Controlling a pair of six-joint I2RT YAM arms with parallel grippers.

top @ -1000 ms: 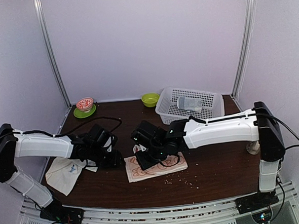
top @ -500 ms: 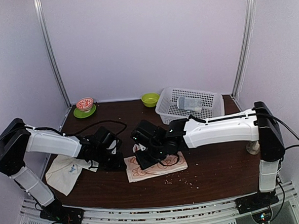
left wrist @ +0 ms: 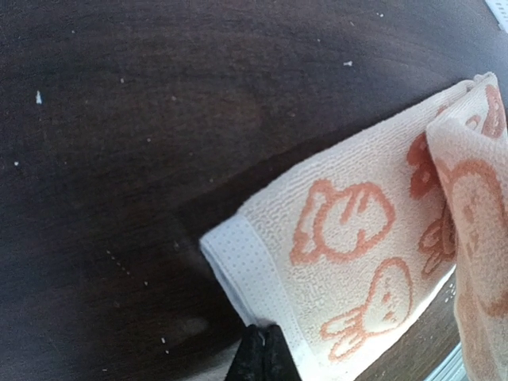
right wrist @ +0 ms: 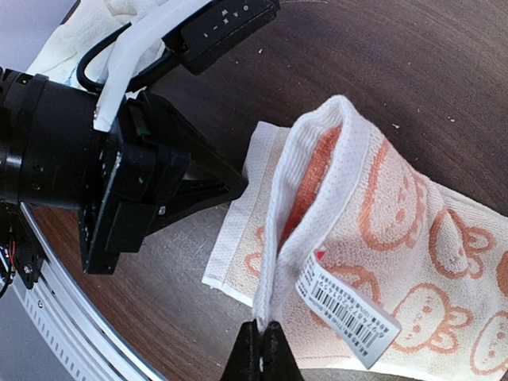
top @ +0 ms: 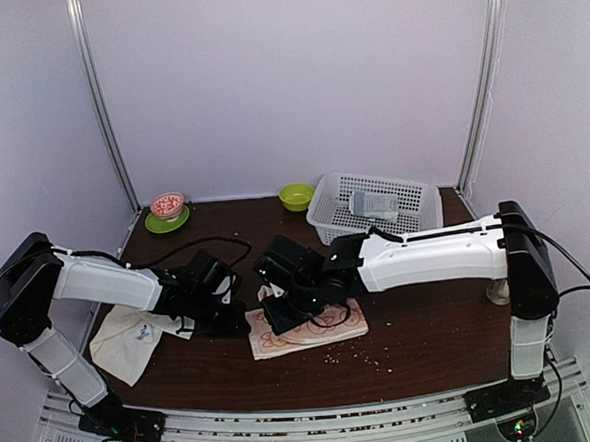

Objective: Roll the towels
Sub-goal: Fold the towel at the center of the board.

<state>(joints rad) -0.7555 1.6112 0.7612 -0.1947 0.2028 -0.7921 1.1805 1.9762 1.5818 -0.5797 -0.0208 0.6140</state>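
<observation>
Basket (top: 429, 208) and green bowl (top: 295, 196) beyond towel (top: 317, 336)

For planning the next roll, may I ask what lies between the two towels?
The left gripper, shut on the patterned towel, in the top view.

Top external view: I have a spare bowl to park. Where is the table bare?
Front right, between the cartoon towel and the right arm's base; back, between green bowl and plate. Crowded centre-left: left end effector and right end effector pinch that towel, plain towel beside.
</observation>
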